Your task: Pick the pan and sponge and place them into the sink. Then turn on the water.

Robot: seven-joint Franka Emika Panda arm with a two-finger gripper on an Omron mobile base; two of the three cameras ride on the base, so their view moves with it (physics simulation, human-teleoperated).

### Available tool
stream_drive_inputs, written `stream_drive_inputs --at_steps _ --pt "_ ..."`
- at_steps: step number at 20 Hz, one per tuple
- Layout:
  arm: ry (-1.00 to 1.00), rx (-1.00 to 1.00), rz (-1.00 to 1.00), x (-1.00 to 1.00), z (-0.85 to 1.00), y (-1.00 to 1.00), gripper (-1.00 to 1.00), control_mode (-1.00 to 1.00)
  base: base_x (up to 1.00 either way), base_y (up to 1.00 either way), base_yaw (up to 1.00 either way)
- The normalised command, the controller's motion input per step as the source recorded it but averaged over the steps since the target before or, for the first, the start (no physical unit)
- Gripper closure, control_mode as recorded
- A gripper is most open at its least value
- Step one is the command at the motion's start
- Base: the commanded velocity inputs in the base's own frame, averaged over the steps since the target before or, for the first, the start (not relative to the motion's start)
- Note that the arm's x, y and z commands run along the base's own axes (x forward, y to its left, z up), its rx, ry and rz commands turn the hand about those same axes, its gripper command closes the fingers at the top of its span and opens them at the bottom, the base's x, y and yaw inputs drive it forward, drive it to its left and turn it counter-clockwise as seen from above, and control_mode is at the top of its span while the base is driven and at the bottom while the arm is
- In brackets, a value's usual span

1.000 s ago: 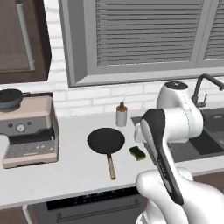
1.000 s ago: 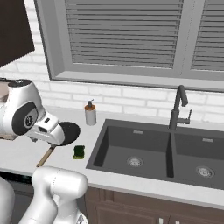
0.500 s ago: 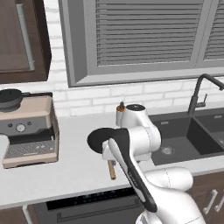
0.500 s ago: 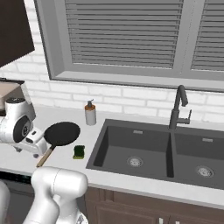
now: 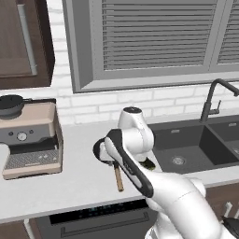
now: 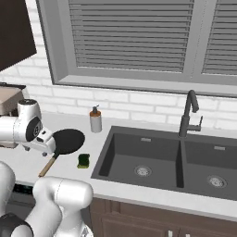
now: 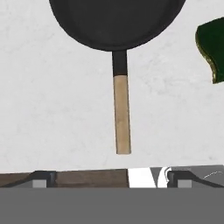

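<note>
the hand view looks straight down on the pan (image 7: 114, 22), a round shallow black dish whose straight pale wooden handle runs toward the gripper (image 7: 109, 178); the jaws stand wide apart at the bottom of that view and hold nothing. the sponge (image 7: 212, 48), dark green with a yellow edge, lies on the pale speckled surface (image 7: 52, 109) just beside the pan, apart from it.

the right base view adds what the hand view lacks: the pan (image 6: 68, 140) and sponge (image 6: 84, 160) sit left of the sink (image 6: 162, 152), a dark grey double basin with round steel drains and a tall slim dark tap (image 6: 187, 115). a small soap bottle (image 6: 95, 120) stands by the white brick wall behind the pan.

the left base view alone takes in the whole coffee machine (image 5: 29, 140), beige and steel, with a dark pot (image 5: 11, 103) on top. there the arm covers most of the pan (image 5: 99, 150), leaving its handle and a sliver of the sponge (image 5: 149, 164) in sight.

against half a second ago, the arm has swung lower and further over the pan, while pan and sponge lie where they were.
</note>
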Motion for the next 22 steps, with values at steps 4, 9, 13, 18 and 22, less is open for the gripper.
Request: stream_drive_inputs --at_steps 4,9,13,18,22 --pt "0.04 0.00 0.00 0.45 -0.08 -0.03 -1.00 -1.00 0.00 0.00 0.00" --pt "0.00 -0.05 0.00 0.12 -0.53 0.00 -1.00 -1.00 0.00 0.00 0.00" --pt "0.00 -0.07 0.00 0.00 -0.45 0.00 -1.00 -1.00 0.00 0.00 0.00" --pt "0.00 -0.01 0.00 0.00 -0.39 0.00 -1.00 -1.00 0.00 0.00 0.00" --pt "0.00 0.00 0.00 0.00 -0.47 0.00 -1.00 -1.00 0.00 0.00 0.00"
